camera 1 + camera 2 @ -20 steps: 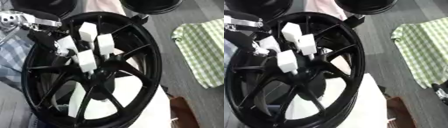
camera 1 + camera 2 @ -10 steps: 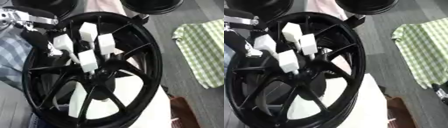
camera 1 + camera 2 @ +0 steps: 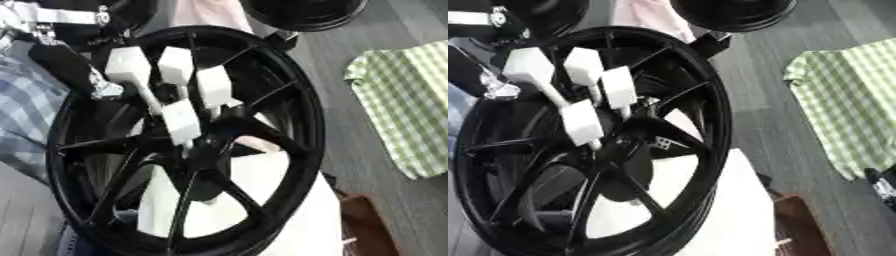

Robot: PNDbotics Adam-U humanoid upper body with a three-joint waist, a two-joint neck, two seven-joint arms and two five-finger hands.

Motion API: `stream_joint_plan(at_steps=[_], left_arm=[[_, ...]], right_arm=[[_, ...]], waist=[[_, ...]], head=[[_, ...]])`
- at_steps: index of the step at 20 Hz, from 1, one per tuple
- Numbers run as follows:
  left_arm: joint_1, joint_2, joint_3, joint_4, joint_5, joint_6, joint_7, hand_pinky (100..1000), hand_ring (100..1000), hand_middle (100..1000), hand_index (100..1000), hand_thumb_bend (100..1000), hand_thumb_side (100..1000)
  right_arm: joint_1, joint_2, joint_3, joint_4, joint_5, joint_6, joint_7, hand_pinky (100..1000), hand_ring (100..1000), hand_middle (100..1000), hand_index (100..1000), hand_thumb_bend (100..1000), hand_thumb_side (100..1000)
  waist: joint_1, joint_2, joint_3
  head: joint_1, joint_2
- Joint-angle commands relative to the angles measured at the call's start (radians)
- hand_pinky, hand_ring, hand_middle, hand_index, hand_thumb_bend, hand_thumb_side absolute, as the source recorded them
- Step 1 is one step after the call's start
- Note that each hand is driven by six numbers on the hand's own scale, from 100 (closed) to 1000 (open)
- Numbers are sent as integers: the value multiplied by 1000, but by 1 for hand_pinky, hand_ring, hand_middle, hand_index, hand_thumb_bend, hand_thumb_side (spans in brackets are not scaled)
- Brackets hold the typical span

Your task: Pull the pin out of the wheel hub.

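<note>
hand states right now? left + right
Left hand: silver fingertips grip a white-headed pin, lifting it from the wheel hub.
Right hand: only its tip in view, at the right edge.

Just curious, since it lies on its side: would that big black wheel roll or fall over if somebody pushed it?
The black wheel is round but lies on its side, face up, so a push would likely slide it, not tip or roll it. It looks rigid and probably heavy.
</note>
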Motion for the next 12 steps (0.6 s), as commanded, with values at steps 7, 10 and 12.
stream_joint_plan(at_steps=[7,10,12], left_arm=[[86,123,196,-103,57,-23,169,498,404,169,404,100,238],[179,171,306,-71,74,-35,265,494,398,160,404,100,246],[247,194,385,-34,89,-51,331,498,395,155,403,100,248]], right_arm=[[3,-35,-14,-13,-6,-5,-6,675,725,635,809,688,258],[3,-38,-18,-19,-8,-8,-8,675,724,634,809,688,258],[3,-38,-21,-22,-10,-9,-11,675,724,634,809,688,258]], waist=[[-12,-28,6],[-14,-27,8],[-15,-26,9]], head=[[-7,10],[-11,11],[-15,11]])
